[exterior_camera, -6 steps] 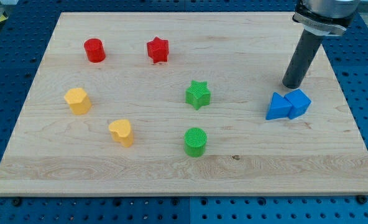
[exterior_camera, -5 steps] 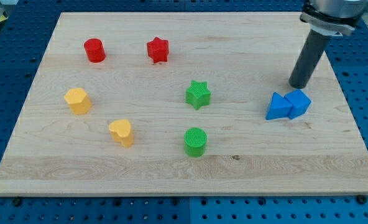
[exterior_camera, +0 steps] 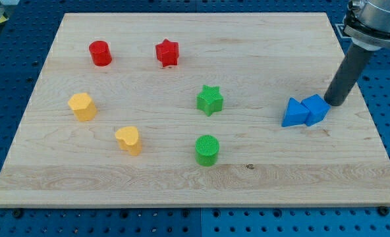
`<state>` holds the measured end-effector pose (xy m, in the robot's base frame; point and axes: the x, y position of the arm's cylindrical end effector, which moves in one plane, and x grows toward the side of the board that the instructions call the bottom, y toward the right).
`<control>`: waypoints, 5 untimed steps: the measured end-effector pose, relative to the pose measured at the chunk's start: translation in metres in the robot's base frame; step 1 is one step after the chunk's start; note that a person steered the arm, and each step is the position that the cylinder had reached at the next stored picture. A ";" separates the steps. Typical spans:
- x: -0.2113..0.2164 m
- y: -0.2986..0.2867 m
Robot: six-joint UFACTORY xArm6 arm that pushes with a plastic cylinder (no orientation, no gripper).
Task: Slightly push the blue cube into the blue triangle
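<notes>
The blue cube (exterior_camera: 316, 108) sits at the view's right on the wooden board (exterior_camera: 182, 178), touching the blue triangle (exterior_camera: 294, 113) on the triangle's right side. My tip (exterior_camera: 334, 103) is on the board just to the right of the cube, at its upper right corner, very close to it or touching it. The dark rod rises from there toward the view's top right.
A red cylinder (exterior_camera: 100, 53) and a red star (exterior_camera: 167, 52) lie at the top left. A green star (exterior_camera: 209, 100) and a green cylinder (exterior_camera: 207, 150) lie mid-board. Two yellow blocks (exterior_camera: 82, 106) (exterior_camera: 128, 140) lie at the left.
My tip has moved right and slightly down, from above the blue cube to its right side. The blocks have not visibly moved.
</notes>
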<state>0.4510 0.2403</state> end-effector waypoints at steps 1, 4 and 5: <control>0.018 0.000; 0.026 -0.020; 0.026 -0.020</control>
